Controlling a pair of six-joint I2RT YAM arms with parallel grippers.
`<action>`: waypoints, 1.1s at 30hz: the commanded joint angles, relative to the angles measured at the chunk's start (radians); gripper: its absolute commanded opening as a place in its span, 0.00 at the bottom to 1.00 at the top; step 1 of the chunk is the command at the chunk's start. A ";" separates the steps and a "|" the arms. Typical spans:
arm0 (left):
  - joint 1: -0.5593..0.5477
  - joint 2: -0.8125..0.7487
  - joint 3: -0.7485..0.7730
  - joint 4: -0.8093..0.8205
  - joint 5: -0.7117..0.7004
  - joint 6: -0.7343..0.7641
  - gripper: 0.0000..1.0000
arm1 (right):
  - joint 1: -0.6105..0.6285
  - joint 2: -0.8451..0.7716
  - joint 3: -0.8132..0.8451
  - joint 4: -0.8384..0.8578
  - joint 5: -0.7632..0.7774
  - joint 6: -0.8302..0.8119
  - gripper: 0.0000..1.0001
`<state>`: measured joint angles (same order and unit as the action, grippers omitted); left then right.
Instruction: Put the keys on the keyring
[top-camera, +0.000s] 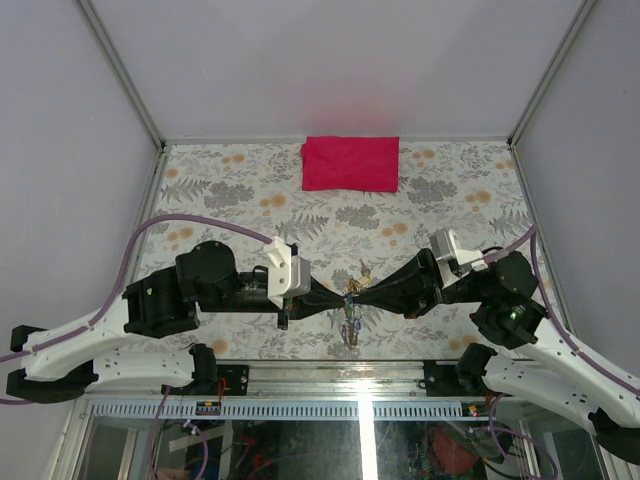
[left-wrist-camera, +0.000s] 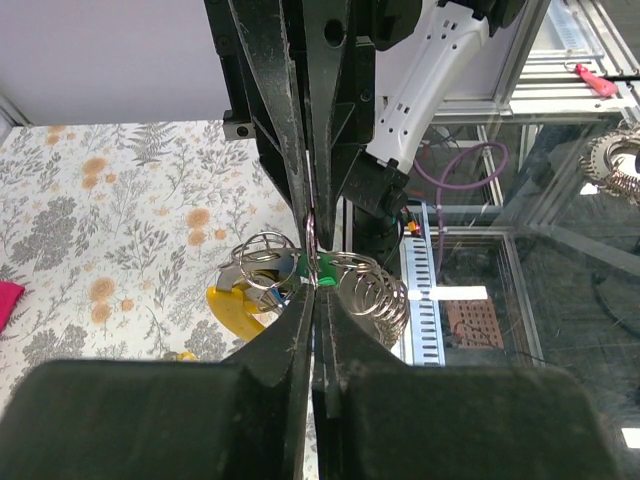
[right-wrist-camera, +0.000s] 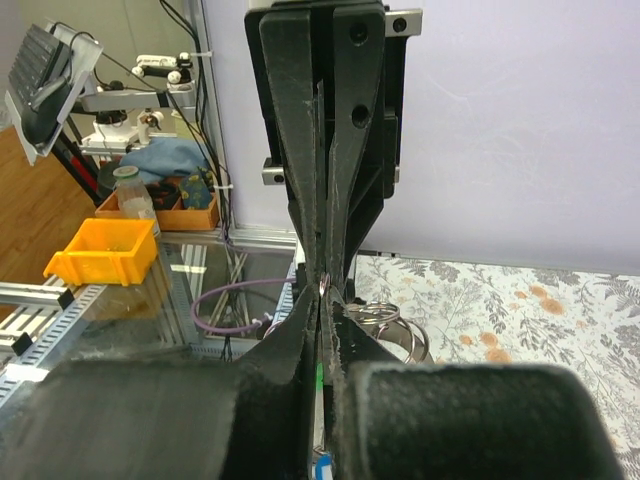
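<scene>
Left tool (left-wrist-camera: 316, 288) pinched shut on the keyring (left-wrist-camera: 372, 293), keys (left-wrist-camera: 236, 308) dangling at its 8 o'clock above the worktop (top-camera: 420, 215); right tool (right-wrist-camera: 323, 298) likewise clamped on it opposite; hold one steady, twist the other gently to spread the coil.

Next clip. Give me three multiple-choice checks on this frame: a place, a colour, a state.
1. Where on the table does the red cloth lie? A near edge; B far edge, centre; C left corner.
2. What colour is the big plastic tag beside the left claw? A yellow; B purple; C white.
3. How do the left claw and right claw stand? A both wide open; B one open; C both shut, tip to tip.
B: the top view shows it at the far edge. A: the left wrist view shows yellow. C: neither claw shows a gap between its fingers.
</scene>
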<state>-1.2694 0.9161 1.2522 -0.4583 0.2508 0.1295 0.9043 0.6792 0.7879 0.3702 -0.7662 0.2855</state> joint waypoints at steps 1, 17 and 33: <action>-0.004 -0.012 -0.057 0.051 -0.012 -0.033 0.00 | -0.001 -0.040 0.030 0.212 0.044 0.042 0.00; -0.004 -0.059 -0.181 0.220 -0.030 -0.091 0.00 | -0.002 -0.066 0.002 0.269 0.142 0.064 0.00; -0.003 -0.038 -0.206 0.275 -0.155 -0.086 0.00 | -0.001 -0.082 -0.011 0.210 0.278 0.072 0.00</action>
<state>-1.2694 0.8608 1.0584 -0.1482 0.1543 0.0372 0.9043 0.6346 0.7425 0.4480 -0.5732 0.3515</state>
